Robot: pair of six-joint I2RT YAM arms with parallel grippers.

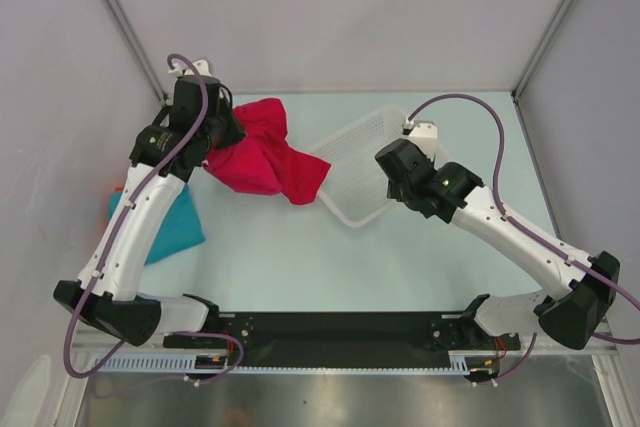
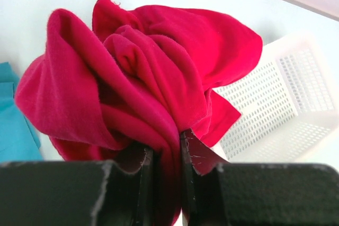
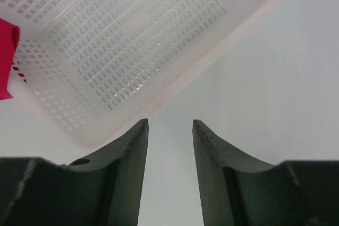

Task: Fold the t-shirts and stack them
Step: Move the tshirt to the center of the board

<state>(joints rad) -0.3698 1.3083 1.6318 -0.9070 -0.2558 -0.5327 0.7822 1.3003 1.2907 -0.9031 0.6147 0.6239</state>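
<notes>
My left gripper (image 1: 226,133) is shut on a crumpled crimson t-shirt (image 1: 262,155), which hangs bunched from the jaws toward the basket. In the left wrist view the crimson t-shirt (image 2: 143,72) fills the middle, pinched at the gripper (image 2: 167,146). A teal t-shirt (image 1: 170,229) lies on the table at the left, partly under the left arm; its edge shows in the left wrist view (image 2: 13,120). My right gripper (image 1: 395,185) is open and empty over the basket's near edge; it shows in the right wrist view (image 3: 169,125). A second crimson t-shirt is not separately visible.
A white mesh basket (image 1: 372,137) lies tilted at the middle back, also in the right wrist view (image 3: 132,35) and in the left wrist view (image 2: 286,104). Grey walls enclose the table on three sides. A black rail (image 1: 340,332) runs along the near edge.
</notes>
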